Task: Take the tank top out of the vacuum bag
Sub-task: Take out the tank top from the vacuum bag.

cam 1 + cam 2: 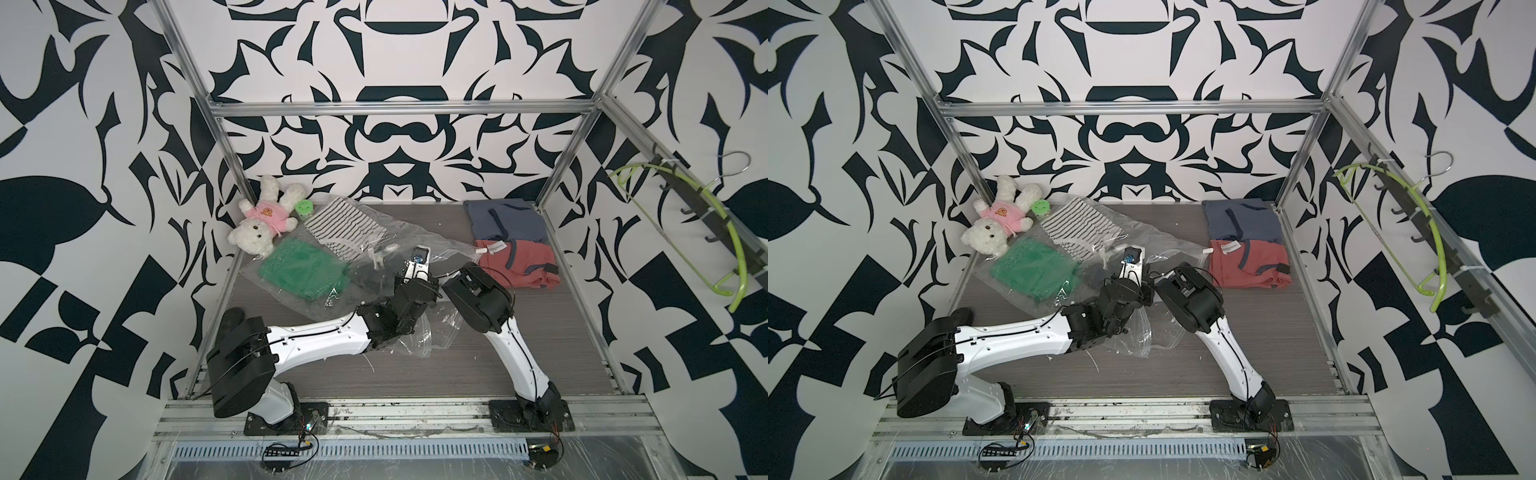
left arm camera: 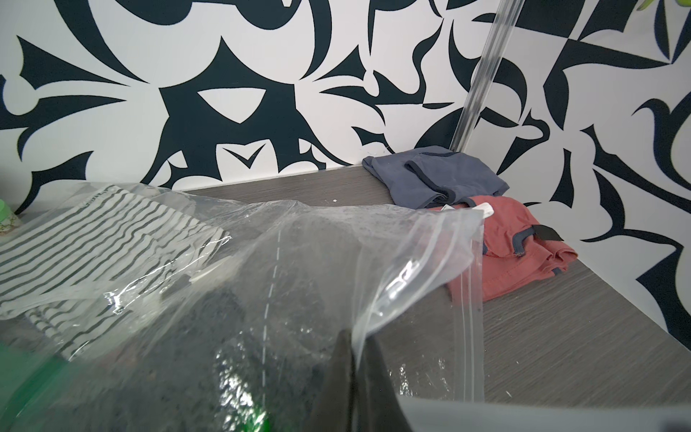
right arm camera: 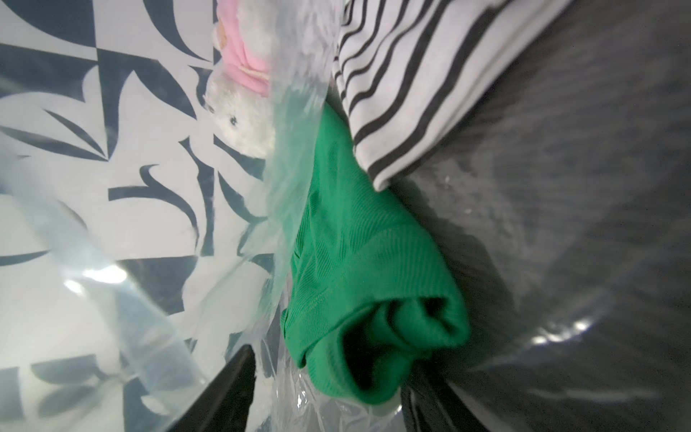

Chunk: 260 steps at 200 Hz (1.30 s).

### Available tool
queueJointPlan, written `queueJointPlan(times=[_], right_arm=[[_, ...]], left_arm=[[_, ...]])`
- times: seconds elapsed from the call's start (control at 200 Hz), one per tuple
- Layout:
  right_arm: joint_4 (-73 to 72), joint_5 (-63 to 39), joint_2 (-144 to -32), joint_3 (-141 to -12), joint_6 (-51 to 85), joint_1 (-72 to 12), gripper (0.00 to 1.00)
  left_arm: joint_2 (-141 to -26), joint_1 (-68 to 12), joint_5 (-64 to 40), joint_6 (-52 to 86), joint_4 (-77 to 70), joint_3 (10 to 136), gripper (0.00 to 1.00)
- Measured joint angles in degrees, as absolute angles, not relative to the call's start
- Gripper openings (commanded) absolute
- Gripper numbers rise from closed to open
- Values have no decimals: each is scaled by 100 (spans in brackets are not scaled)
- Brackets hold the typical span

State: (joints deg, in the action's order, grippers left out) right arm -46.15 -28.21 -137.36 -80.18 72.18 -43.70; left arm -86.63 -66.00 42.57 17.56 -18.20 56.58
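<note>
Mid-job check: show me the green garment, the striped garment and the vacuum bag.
green garment [image 1: 301, 270]: in a top view, middle of its folded cloth, seen through plastic.
striped garment [image 1: 338, 226]: in a top view, middle of the striped cloth.
vacuum bag [image 2: 392, 243]: left wrist view, clear sheet near its zip edge.

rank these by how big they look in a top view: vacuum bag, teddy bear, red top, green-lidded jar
1. vacuum bag, by far the largest
2. teddy bear and red top: they look about alike, so not ranked against each other
3. green-lidded jar, the smallest
</note>
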Motion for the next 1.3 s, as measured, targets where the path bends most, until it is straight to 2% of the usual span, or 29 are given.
queueJointPlan(times=[0.05, 0.09, 0.145, 0.175, 0.26, 0.365, 0.505, 0.71, 0.805, 0.85, 0.9, 0.975, 1.08, 1.3], right_arm=[[-4790, -2788, -13745, -7933, 7273, -4379, 54], [-4921, -2746, -13749, -7850, 7332, -4388, 45], [-5085, -2735, -13793, -7780, 7389, -4399, 42], [-5133, -2733, -13799, -7778, 7428, -4401, 43], [-5194, -2720, -13823, -7780, 7487, -4401, 55], [-5124, -2703, -13826, -7863, 7502, -4401, 60], [-4915, -2670, -13828, -8012, 7487, -4399, 60], [-4652, -2633, -13924, -8232, 7470, -4388, 53], [-4611, -2606, -13996, -8322, 7505, -4372, 43], [-4589, -2587, -14009, -8357, 7524, -4366, 41], [-4584, -2558, -14009, -8359, 7526, -4364, 42], [-4578, -2543, -14009, -8357, 7535, -4364, 49], [-4556, -2580, -14009, -8396, 7550, -4359, 54], [-4233, -2630, -14077, -8683, 7428, -4355, 55]], left_arm=[[-8663, -6602, 4230, 1782, -1820, 5655, 0], [-8663, -6604, 4209, 1798, -1824, 5655, 0], [-8663, -6606, 4178, 1813, -1837, 5653, 0], [-8656, -6608, 4165, 1815, -1841, 5645, 0], [-8652, -6608, 4128, 1820, -1863, 5631, 0], [-8650, -6608, 4121, 1815, -1909, 5631, 0], [-8635, -6606, 4125, 1754, -1964, 5631, 0], [-8628, -6604, 4156, 1645, -2040, 5631, 0], [-8628, -6604, 4167, 1653, -2073, 5631, 0], [-8630, -6604, 4171, 1662, -2082, 5631, 0], [-8630, -6604, 4174, 1662, -2084, 5631, 0], [-8635, -6604, 4174, 1660, -2086, 5631, 0], [-8643, -6604, 4189, 1643, -2123, 5634, 0], [-8608, -6604, 4241, 1586, -2213, 5631, 0]])
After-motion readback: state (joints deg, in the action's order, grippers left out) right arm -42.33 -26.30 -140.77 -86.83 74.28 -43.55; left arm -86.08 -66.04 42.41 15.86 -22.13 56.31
